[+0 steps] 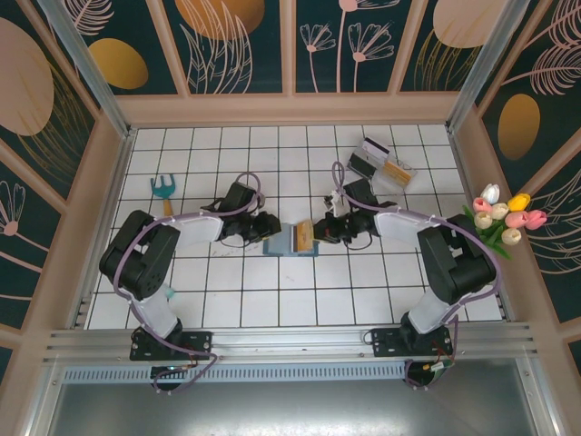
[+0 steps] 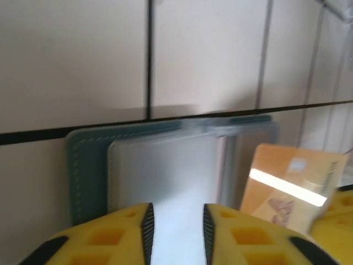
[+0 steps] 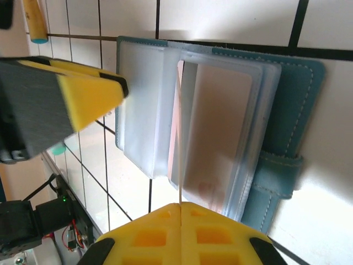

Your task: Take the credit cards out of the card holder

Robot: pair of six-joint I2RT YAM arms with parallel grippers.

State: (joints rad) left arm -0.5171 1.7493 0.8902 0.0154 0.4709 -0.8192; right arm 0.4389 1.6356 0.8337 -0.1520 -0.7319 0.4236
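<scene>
Over card holder (image 3: 300,99), right pincer (image 3: 180,205) tight on card (image 2: 292,187)

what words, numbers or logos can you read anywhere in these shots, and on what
No text reads clearly enough to quote.
yellow-orange card: faint print along its right edge and a small mark near the top, too blurred to read.
things in the clear tray: too small to read.
card holder: no lettering visible on it.

Card holder (image 2: 85,165) is showing teal with pale stitching, the credit card (image 2: 292,187) is glowing yellow-orange with a pale band, and the bench (image 2: 71,55) is showing white tiles, dark grout lines.
</scene>
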